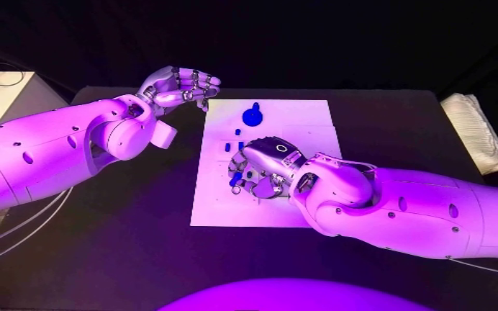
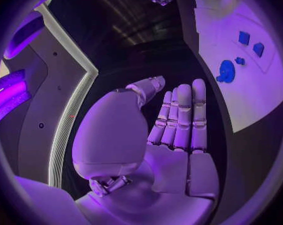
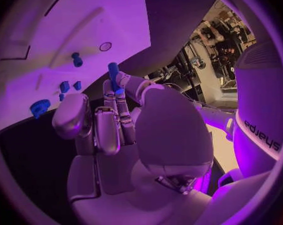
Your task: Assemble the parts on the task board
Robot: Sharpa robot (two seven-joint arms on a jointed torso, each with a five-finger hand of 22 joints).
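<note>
Matt white task board, glossy blue plastic parts, smooth metallic right robot hand.

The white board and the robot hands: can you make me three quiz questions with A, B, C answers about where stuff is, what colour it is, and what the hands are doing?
1. Where is the right hand?
A. Over the task board
B. Off the table
C. Beside the left hand

2. What colour is the round gear?
A. Red
B. Blue
C. Yellow

3. What is the left hand doing?
A. Gripping the gear
B. Pressing the board
C. Holding nothing

Answers:
1 A: the head view shows it above the board's middle.
2 B: it looks blue against the white board.
3 C: the left wrist view shows an empty palm, fingers straight.
</note>
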